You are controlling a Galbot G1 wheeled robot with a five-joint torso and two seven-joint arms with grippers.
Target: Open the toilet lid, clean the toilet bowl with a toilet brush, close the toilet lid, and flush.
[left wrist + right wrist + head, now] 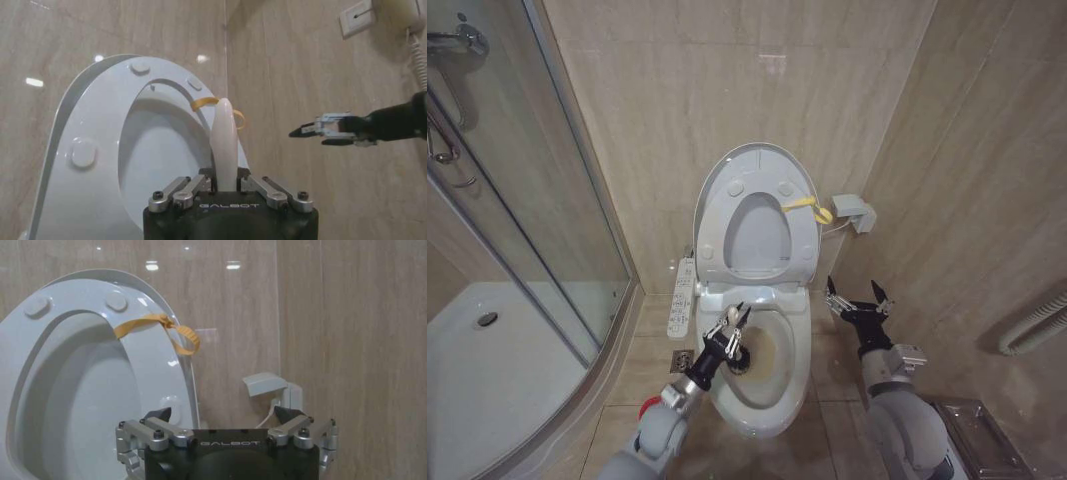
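Observation:
The toilet lid (757,236) stands raised against the wall, with the ring seat (716,215) up in front of it and a yellow band (808,207) looped on the seat. Below lies the toilet bowl (779,395), with a yellowish-brown stain inside. My left gripper (732,327) hangs over the bowl's left rim, shut on the toilet brush (717,324). The brush's dark head (740,358) points down into the bowl. In the left wrist view the white handle (224,135) rises from the left gripper (227,182). My right gripper (857,299) is open in the air to the right of the toilet, holding nothing.
A glass shower enclosure (547,230) fills the left side. A control panel (684,297) runs along the toilet's left and a floor drain (680,360) lies below it. A white wall fitting (854,212) sits right of the seat. A metal box (972,435) stands at the bottom right.

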